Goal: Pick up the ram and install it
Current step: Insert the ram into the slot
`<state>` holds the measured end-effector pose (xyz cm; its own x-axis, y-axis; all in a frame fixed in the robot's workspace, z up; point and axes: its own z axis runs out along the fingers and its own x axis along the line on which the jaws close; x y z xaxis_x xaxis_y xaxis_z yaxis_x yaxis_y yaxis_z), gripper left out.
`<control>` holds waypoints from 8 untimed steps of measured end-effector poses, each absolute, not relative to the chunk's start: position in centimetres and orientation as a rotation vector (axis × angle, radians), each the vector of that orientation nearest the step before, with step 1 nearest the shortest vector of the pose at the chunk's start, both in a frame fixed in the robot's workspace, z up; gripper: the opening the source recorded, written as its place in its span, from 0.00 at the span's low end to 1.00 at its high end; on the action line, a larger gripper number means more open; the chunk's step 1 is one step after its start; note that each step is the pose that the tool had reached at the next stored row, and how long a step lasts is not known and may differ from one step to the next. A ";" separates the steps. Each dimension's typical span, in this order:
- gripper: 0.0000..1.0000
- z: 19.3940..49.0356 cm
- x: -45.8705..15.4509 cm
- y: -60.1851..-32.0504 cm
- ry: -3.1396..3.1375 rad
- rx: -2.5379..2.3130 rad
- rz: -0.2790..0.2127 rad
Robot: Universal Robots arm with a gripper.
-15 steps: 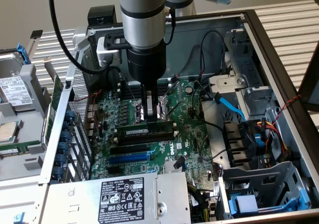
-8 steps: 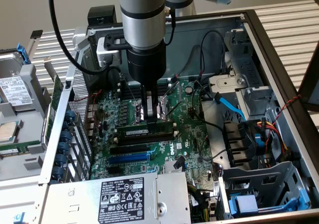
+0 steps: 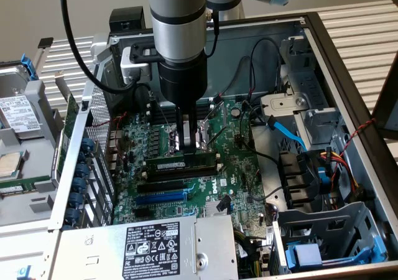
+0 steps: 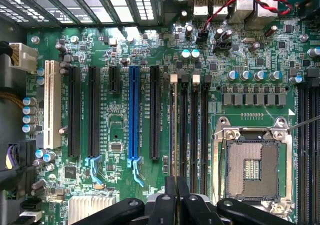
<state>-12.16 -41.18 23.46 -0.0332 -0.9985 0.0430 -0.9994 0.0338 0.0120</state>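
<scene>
The ram [image 3: 171, 165], a long dark-green stick with a small white label, stands on edge along the memory slot nearest the expansion slots on the motherboard [image 3: 236, 168]. My gripper [image 3: 186, 150] comes straight down onto the stick, shut on its top edge near the middle. In the wrist view the ram [image 4: 173, 135] shows edge-on as a thin line. It runs from my gripper [image 4: 175, 187] to the slot's white end clip [image 4: 173, 78]. I cannot tell whether it is fully seated.
Three empty black memory slots [image 4: 194, 130] lie beside the ram, then the open CPU socket [image 4: 252, 167]. On the other side are the blue expansion slot [image 4: 133, 115] and black ones. The power supply [image 3: 149, 249], blue cable [image 3: 286, 134] and case walls [image 3: 81, 149] surround the board.
</scene>
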 end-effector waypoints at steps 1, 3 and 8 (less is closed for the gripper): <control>0.12 23.5 -12.2 -41.2 -2.230 2.157 0.033; 0.12 23.4 -12.2 -41.2 -2.231 2.157 0.034; 0.12 23.4 -12.2 -41.2 -2.233 2.159 0.038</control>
<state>-12.22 -41.17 23.39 -0.0336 -0.9985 0.0426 -0.9994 0.0340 0.0072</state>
